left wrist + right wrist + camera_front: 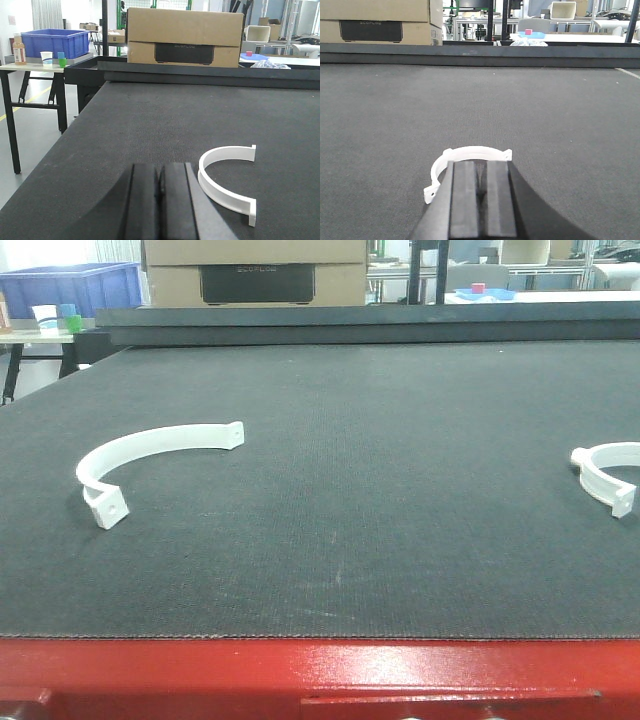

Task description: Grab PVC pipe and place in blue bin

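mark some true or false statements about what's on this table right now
1. The left white plastic half-ring and the right white plastic half-ring both lie on the black textured mat. True.
2. The left end effector grips a half-ring. False: it is shut on nothing, and the ring lies beside it.
3. The blue plastic bin sits on the mat. False: it stands on a side table.
4. A brown cardboard box stands beyond the mat's far edge. True.
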You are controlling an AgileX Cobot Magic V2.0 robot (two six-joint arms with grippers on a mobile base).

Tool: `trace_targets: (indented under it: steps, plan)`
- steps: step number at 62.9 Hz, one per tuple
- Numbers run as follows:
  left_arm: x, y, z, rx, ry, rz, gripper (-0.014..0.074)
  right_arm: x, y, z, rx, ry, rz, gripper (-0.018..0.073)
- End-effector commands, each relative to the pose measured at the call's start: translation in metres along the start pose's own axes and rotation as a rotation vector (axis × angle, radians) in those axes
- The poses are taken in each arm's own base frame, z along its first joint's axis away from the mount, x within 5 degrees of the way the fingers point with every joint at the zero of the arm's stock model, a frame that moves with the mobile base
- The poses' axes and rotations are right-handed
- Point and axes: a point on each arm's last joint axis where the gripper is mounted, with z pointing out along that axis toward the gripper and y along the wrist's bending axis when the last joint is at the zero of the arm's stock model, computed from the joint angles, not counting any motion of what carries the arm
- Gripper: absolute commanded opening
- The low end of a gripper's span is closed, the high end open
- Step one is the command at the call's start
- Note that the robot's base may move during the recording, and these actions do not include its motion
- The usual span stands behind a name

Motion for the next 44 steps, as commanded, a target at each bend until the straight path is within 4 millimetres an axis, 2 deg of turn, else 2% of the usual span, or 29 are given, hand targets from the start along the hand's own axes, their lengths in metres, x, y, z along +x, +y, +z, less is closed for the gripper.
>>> trace_targets:
  steps: [1, 44]
  plan:
    - [-0.0026, 0.0002, -0.0005, -0.003, -0.026, 0.003, -0.0111, -0.0014, 0.0002, -0.0003, -0.002, -0.016, -0.001, -0.0169]
    - [-0.0026, 0.0002, -0.0005, -0.003, -0.026, 0.003, -0.0111, -0.0014, 0.0002, -0.0003, -0.002, -0.016, -0.001, -0.0169]
